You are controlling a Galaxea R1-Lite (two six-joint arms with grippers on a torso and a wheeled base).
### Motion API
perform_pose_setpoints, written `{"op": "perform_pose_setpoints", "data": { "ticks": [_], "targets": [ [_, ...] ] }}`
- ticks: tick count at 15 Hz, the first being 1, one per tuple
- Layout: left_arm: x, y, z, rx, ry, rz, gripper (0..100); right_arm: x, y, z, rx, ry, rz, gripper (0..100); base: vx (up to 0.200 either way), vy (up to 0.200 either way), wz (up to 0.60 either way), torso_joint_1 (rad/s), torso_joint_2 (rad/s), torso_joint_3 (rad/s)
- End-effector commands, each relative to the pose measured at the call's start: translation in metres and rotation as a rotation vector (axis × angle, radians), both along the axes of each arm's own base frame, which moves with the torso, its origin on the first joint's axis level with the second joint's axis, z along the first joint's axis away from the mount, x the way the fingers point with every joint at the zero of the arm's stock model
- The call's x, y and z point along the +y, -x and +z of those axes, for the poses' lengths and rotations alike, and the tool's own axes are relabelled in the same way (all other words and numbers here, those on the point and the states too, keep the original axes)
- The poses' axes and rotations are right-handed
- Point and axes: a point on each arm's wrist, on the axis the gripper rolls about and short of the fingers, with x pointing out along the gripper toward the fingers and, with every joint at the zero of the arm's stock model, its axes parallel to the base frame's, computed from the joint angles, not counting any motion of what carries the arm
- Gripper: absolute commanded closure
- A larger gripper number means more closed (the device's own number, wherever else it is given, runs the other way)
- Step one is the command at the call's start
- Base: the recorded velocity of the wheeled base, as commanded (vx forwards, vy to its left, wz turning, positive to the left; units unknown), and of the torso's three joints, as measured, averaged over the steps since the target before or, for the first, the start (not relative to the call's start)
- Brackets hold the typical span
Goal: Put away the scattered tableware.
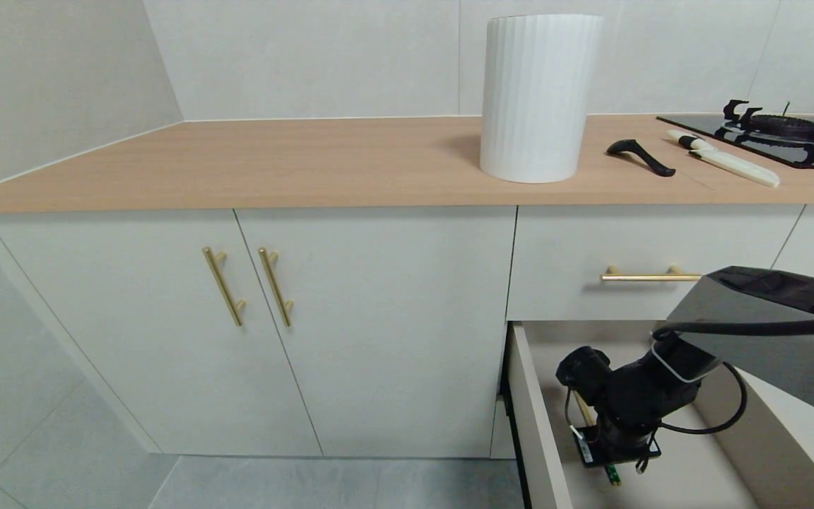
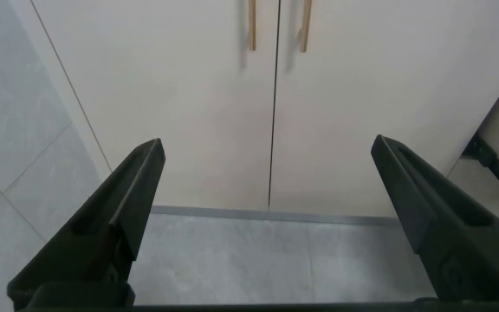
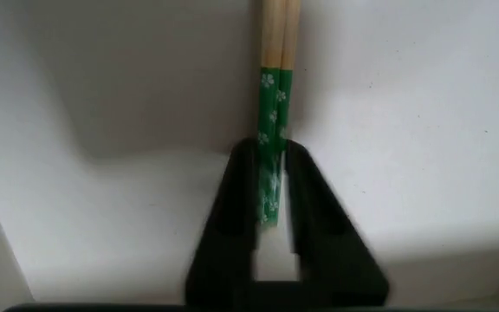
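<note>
Chopsticks (image 3: 276,95) belong in the open drawer (image 1: 531,410), inside which the right end effector (image 3: 271,156) hangs, opening around their green ends; lower them near flat when releasing, I judge, so they settle without bouncing. Left end effector (image 2: 267,147) gapes wide, empty
</note>
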Motion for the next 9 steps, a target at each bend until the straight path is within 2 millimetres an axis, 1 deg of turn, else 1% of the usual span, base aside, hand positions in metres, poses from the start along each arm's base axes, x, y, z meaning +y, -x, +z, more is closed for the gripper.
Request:
{"op": "perform_pose_setpoints", "data": {
  "ticks": [1, 4, 6, 7, 9],
  "targets": [
    [0.000, 0.000, 0.000, 0.000, 0.000, 0.001, 0, 0.000, 0.000, -0.002, 0.007, -0.001, 0.002, 0, 0.000, 0.000, 0.00, 0.000, 0.00, 0.000],
    [0.000, 0.000, 0.000, 0.001, 0.000, 0.001, 0, 0.001, 0.000, 0.002, -0.010, -0.015, 0.003, 0, 0.000, 0.000, 0.00, 0.000, 0.00, 0.000],
    [0.000, 0.000, 0.000, 0.000, 0.000, 0.001, 0, -0.001, 0.003, 0.018, -0.037, -0.033, 0.005, 0, 0.000, 0.000, 0.00, 0.000, 0.00, 0.000],
    [0.000, 0.000, 0.000, 0.000, 0.000, 0.001, 0, -0.001, 0.007, 0.035, -0.063, -0.076, 0.014, 0, 0.000, 0.000, 0.00, 0.000, 0.00, 0.000],
    [0.000, 0.000, 0.000, 0.000, 0.000, 0.001, 0, 0.002, 0.010, 0.046, -0.070, -0.133, 0.034, 0, 0.000, 0.000, 0.00, 0.000, 0.00, 0.000]
  ]
}}
